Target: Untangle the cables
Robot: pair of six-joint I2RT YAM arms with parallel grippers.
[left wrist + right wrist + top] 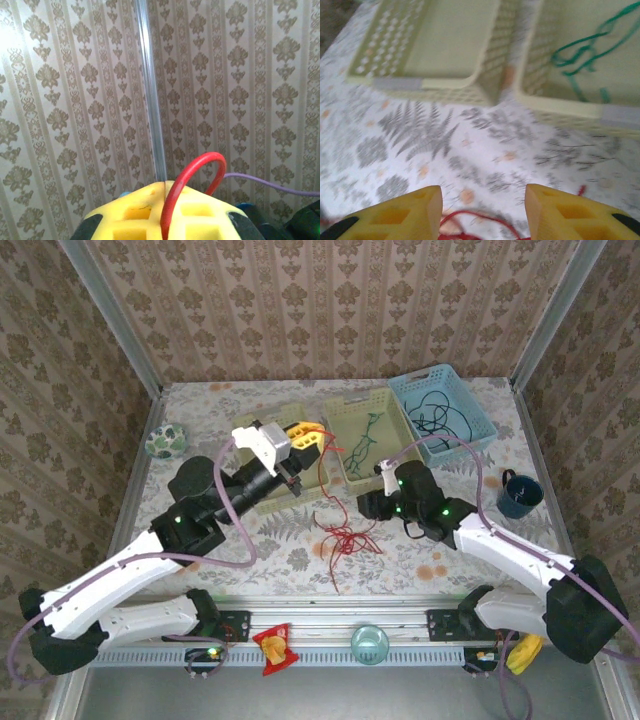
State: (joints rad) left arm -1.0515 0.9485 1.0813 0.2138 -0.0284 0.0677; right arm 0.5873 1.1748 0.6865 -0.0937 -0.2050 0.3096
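**Red cable in the grip, green and black in baskets**

The red cable [343, 538] is pinched between the closed fingers of the left gripper [306, 436]. In the left wrist view it arches as a short, glossy loop above the yellow fingertips. From that grip it hangs as a thin line to a loose scribble of loops on the table, below and to the right of the gripper. A red curl of the scribble lies just under the spread fingers of the right gripper [482, 200]. The green cable [362, 445] lies in slack loops inside the pale basket [555, 102] ahead and right of that gripper. The black cable [440, 412] lies loosely coiled in the blue basket [420, 378], farther beyond it and well apart from the red.
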